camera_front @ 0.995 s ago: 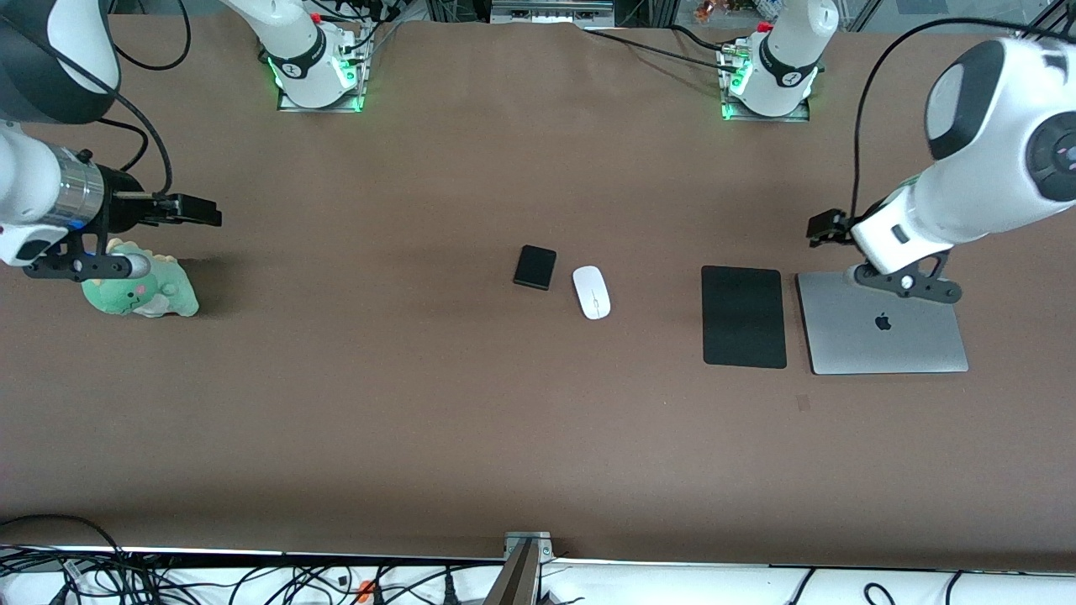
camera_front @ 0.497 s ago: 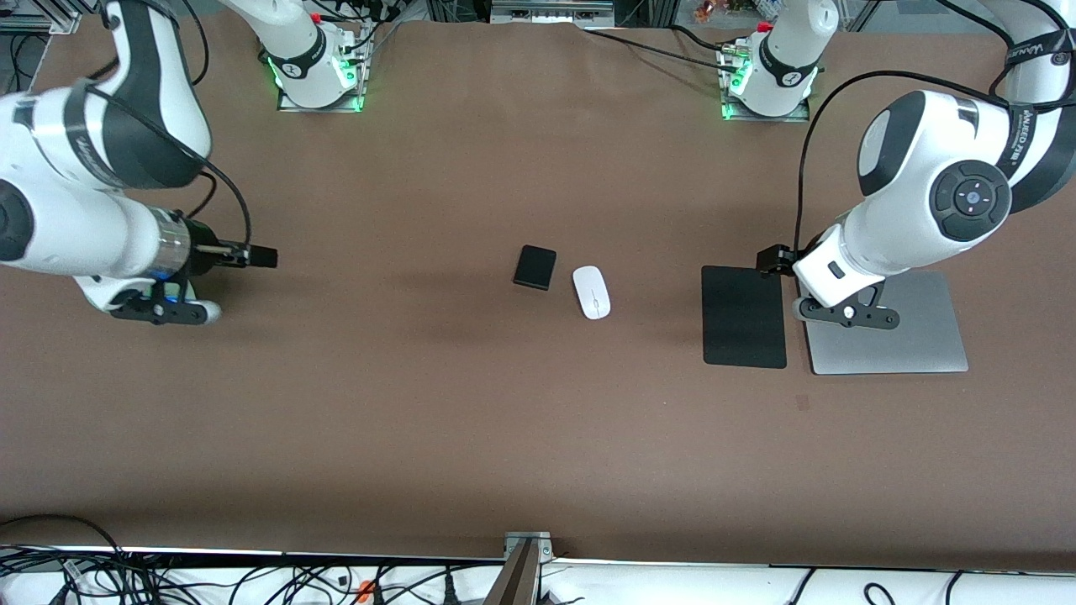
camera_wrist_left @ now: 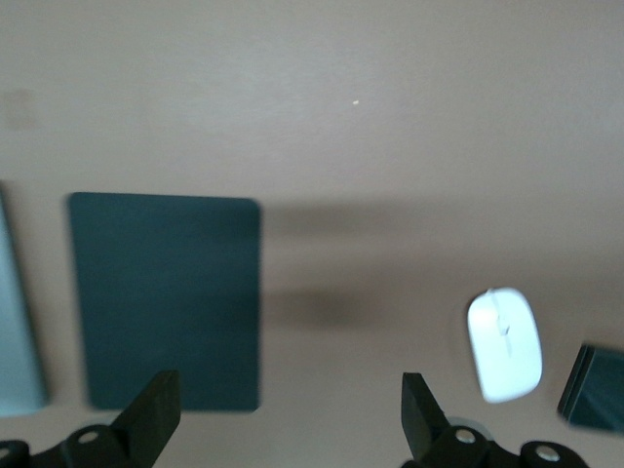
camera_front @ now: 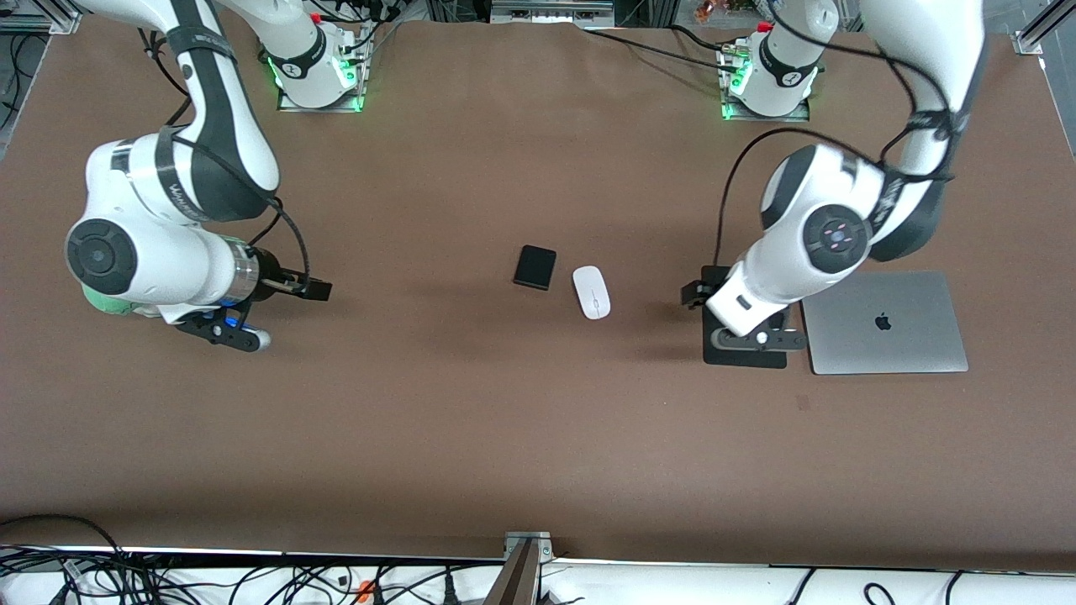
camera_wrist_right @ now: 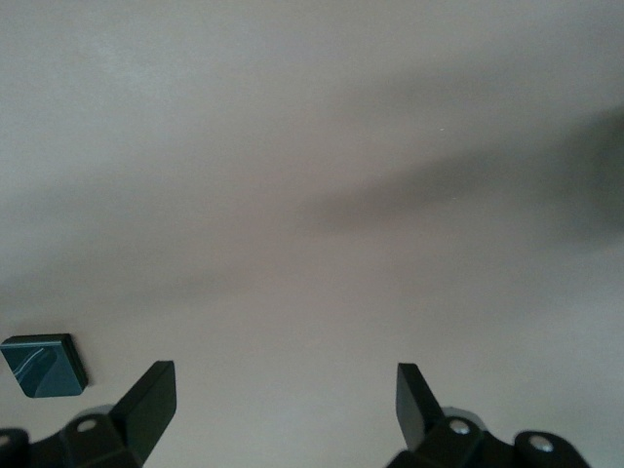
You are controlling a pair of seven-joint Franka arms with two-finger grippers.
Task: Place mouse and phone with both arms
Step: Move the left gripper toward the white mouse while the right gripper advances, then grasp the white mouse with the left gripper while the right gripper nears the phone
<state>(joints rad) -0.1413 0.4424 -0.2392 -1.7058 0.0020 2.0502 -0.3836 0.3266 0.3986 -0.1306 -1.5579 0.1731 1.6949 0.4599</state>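
Fingers of both grippers stood spread apart, holding nothing.
The left gripper (camera_front: 691, 294) hung over the mouse pad (camera_front: 744, 357) edge, the right gripper (camera_front: 318, 290) over bare table; phone (camera_front: 535, 267) and mouse (camera_front: 592, 292) lay just beside each other mid-table.

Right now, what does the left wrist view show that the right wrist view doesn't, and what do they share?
Only the left wrist view shows the mouse, the mouse pad and an edge of the laptop, past the open left tool. Only the right wrist view shows the open right tool over bare table. Both show the phone, at the frame edge in the left view and whole in the right.
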